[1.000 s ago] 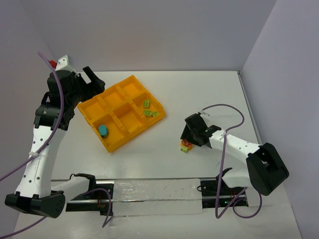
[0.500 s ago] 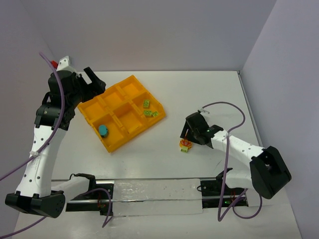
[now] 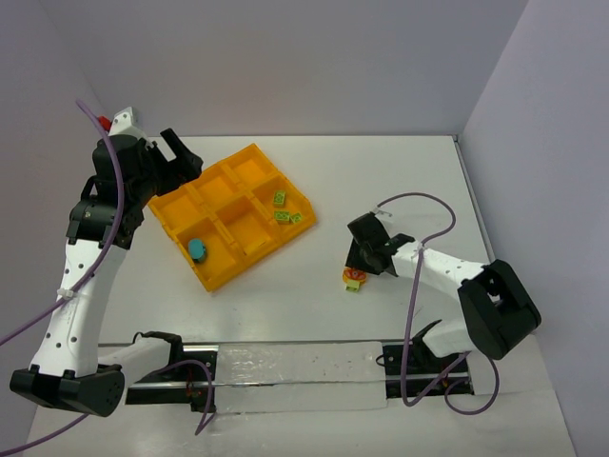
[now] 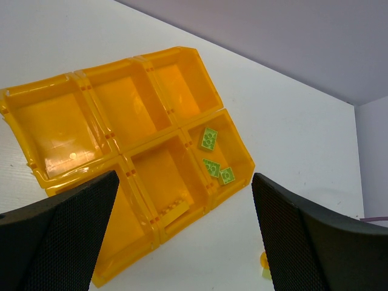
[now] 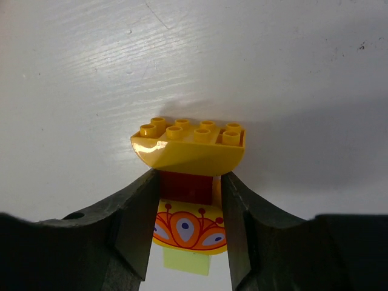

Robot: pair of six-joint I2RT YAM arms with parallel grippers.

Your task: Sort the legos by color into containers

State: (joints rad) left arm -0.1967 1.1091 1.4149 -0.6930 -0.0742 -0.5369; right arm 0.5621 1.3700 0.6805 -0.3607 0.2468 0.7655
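You have the right gripper (image 5: 189,179) down on the clump (image 3: 354,279), which sits on the table (image 3: 381,181) at 4 o'clock from the tray (image 3: 240,227), well apart from it. In the right wrist view its fingers (image 5: 136,212) are still closing on the two sides of the clump's red brick (image 5: 185,188). A curved yellow brick (image 5: 188,148) caps the far end, and a printed piece (image 5: 188,230) and a light-green brick (image 5: 187,262) lie nearer the wrist. Your left gripper (image 3: 181,155) hangs at the tray's 10 o'clock edge, fingers wide apart with nothing between them. Three green bricks (image 4: 211,167) lie in the tray's 3 o'clock compartment, apart from one another. One teal brick (image 3: 197,249) lies in the 7 o'clock compartment. The clump has not left the table.
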